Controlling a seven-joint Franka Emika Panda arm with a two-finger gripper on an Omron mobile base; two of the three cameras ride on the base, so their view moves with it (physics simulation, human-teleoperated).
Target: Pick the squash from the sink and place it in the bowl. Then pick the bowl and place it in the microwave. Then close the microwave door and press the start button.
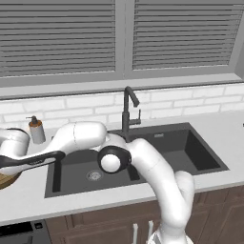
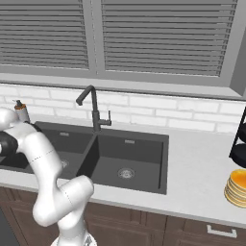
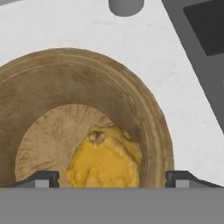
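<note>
Even, soft rendered light, no glare; faint shadows inside the sink [image 1: 143, 157] basins; hand view slightly blurred.

Grey slatted blinds [image 2: 158, 36] above white brick backsplash [image 2: 158, 113] (cabinets [image 2: 158, 230] seemingly wood).

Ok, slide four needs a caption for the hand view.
Open gripper above the squash lying in the wooden bowl on the counter.

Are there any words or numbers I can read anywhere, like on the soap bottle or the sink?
None can be read.
The soap bottle shows no label.
The sink has a small pale plate on its back wall, too small to read.
The bowl and the squash carry no writing.
</note>
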